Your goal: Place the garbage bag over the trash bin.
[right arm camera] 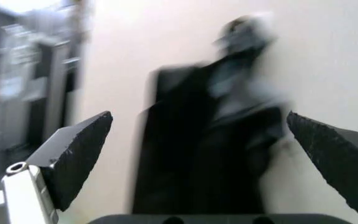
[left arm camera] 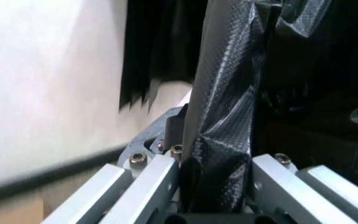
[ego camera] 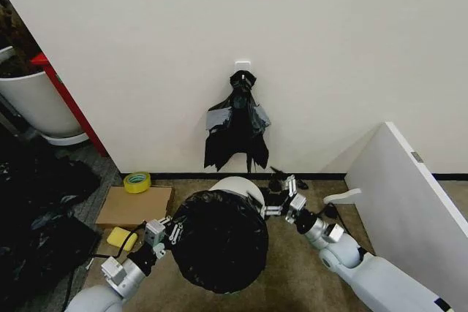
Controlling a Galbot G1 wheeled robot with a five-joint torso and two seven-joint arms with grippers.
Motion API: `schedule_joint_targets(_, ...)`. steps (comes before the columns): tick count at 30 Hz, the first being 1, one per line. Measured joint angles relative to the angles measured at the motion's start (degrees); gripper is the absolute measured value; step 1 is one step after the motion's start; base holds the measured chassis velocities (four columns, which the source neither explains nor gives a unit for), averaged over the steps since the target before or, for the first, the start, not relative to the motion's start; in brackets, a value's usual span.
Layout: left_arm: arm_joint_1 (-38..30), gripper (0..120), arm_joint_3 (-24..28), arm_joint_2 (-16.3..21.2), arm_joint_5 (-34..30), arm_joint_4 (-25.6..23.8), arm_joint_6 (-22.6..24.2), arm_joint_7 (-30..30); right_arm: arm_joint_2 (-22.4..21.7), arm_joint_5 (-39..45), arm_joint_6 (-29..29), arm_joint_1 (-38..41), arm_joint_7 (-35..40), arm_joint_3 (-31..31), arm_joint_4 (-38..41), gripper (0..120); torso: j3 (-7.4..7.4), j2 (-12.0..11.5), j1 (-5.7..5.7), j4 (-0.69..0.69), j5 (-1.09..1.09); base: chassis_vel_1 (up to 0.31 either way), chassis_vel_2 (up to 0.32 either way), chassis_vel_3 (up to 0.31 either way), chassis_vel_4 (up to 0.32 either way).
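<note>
Bag position: the thin glossy black plastic garbage bag (ego camera: 219, 242) sits over the round cream-white plastic trash bin (ego camera: 238, 185) on the floor in front of you; in the head view only a strip of the bin's far rim is still bare.

Left gripper (ego camera: 170, 230): at the bag's left edge. In the left wrist view the black film (left arm camera: 223, 116) runs up between your fingers, which are pinching it.

Right gripper (ego camera: 284, 202): just beside the bin's far right rim. In the right wrist view your dark pads (right arm camera: 79, 156) stand spread apart with nothing between them, facing the bunch of black bags with a knotted top (right arm camera: 219, 140) hanging on the wall.

Risk, slippage: with one side held and the other free, the film is likely to slide back off the uncovered rim if you pull leftward.

Risk, tearing: the film is thin; a hard tug from the pinch could stretch or rip it on the rim.

Risk, tipping: the bin looks light, so sideways drag could shift it toward the cardboard sheet (ego camera: 135, 206).

Risk, wrong target: your open right fingers point at the hanging bunch; closing there would grab the wrong bags.
</note>
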Motion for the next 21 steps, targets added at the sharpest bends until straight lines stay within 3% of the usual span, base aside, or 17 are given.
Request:
schedule_joint_targets(2,0.03,1,0.52,-0.26,-1.97,-0.89,2.57,-2.05,-0.08,-0.18,-1.03,-0.16,1.83,0.94,1.6,100,0.0,0.0,0.0,0.01,-0.01,0.0,0.0,0.0,0.0)
schedule_joint_targets(6,-1.44,1,1.63,-0.87,-13.97,-5.31,14.0,-11.2,-0.84,-3.3,-0.77,-1.9,1.87,3.1,5.2,100,0.0,0.0,0.0,-0.02,0.0,0.0,0.0,0.0,0.0)
schedule_joint_targets(9,-4.88,1,2.99,-1.61,-24.73,-8.51,23.06,-21.76,-0.32,-8.24,1.96,-4.35,-2.58,4.64,6.77,100,0.0,0.01,0.0,-0.04,0.01,0.0,0.0,0.0,0.0)
schedule_joint_targets(15,-11.57,1,7.86,-4.21,-34.49,-6.74,31.33,-31.25,2.93,-12.61,2.41,-6.35,-3.47,4.35,7.82,100,0.0,0.01,0.0,-0.03,0.0,0.0,0.0,0.0,0.0)
schedule_joint_targets(21,-16.35,1,12.87,-7.94,-37.41,-2.98,34.75,-36.33,4.74,-13.25,2.44,-4.79,-3.22,3.73,6.29,100,0.0,0.01,0.0,-0.01,0.0,0.0,0.0,0.0,0.0)
